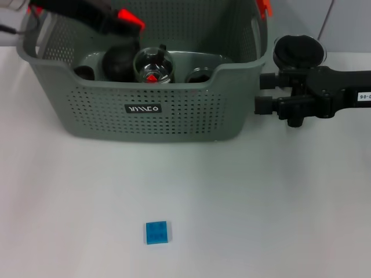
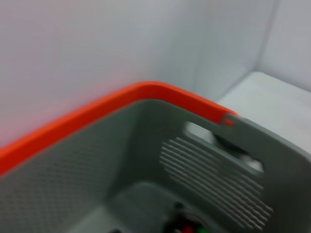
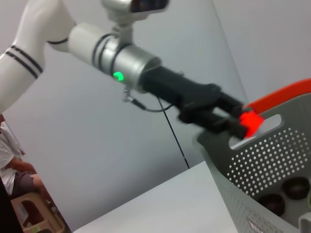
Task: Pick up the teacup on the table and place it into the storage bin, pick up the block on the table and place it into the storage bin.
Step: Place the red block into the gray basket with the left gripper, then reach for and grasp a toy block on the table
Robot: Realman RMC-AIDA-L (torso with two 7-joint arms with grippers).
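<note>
I see the teacup (image 1: 152, 67), clear glass, sitting inside the storage bin (image 1: 151, 110), close behind its front wall, its round mouth facing up at my head camera with a red reflection inside. A dark rounded object (image 1: 119, 61) sits just beside it, and dark round shapes (image 1: 201, 75) lie on the bin floor nearby. The black label (image 1: 143, 108) on the bin's front wall carries white lettering I can't make out. The bin stands at the far edge of the table (image 1: 232, 197), slightly left of centre.

My left gripper (image 1: 124, 22), holding a red block, hovers over the bin's left part, just above and left of the teacup and not touching it; its fingers are closed on the block. The right wrist view shows it above the bin's rim (image 3: 272, 104).

The blue block (image 1: 157, 232) lies flat near the table's front edge, well apart from the bin, a square turned slightly.

My right gripper (image 1: 266, 92) is parked just beside the bin's right wall, pointing at it, with nothing in it; its fingers are wide apart.
</note>
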